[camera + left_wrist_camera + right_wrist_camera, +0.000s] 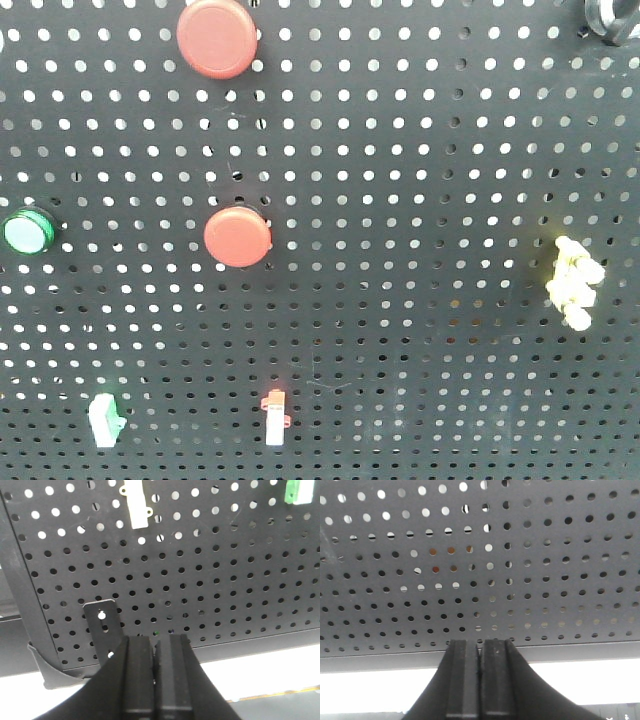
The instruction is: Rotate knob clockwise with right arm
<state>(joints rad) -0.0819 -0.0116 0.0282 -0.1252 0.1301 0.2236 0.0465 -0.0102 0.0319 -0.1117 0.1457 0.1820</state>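
The knob is a small black round part with a silvery-white ring, cut off by the top right corner of the front view, mounted on the black pegboard. It does not show in either wrist view. My right gripper is shut and empty, pointing at the lower edge of the pegboard. My left gripper is shut and empty, also low in front of the pegboard. Neither gripper shows in the front view.
Two red push buttons, a green button, a yellow cluster, a white-green switch and a white-red switch sit on the board. A black bracket stands by the left fingers.
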